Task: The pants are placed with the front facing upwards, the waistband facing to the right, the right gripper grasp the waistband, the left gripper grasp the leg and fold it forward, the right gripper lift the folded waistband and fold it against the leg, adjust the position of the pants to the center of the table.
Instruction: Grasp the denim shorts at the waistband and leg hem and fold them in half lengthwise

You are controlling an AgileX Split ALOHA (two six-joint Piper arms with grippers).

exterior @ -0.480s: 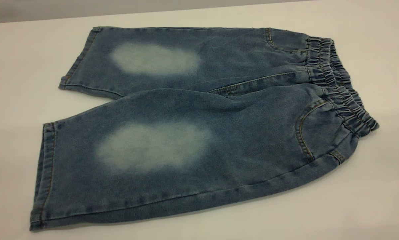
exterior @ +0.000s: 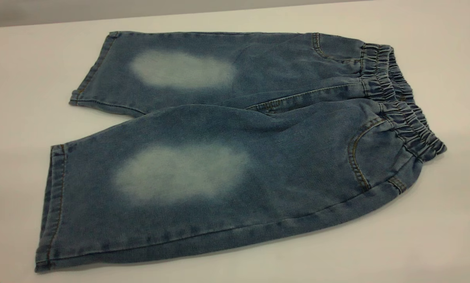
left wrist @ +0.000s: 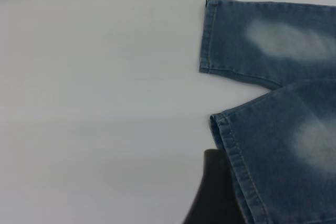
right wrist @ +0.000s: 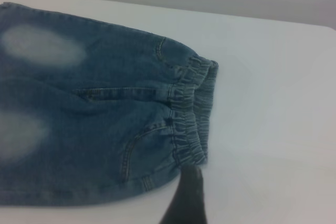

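Note:
The blue denim pants [exterior: 235, 149] lie flat on the white table [exterior: 435, 236], front up, with a pale patch on each leg. The legs point left. The ruffled waistband [exterior: 399, 102] is at the right. Neither gripper appears in the exterior view. In the left wrist view only a black part of the left gripper [left wrist: 212, 198] shows, right beside the near leg's hem [left wrist: 231, 150]. In the right wrist view a black tip of the right gripper [right wrist: 187, 192] sits just off the waistband's near corner [right wrist: 191, 153], over bare table.
The table's far edge [exterior: 140, 17] runs close behind the far leg. Bare tabletop lies left of the hems [left wrist: 94, 87], right of the waistband [right wrist: 273, 108] and in front of the pants.

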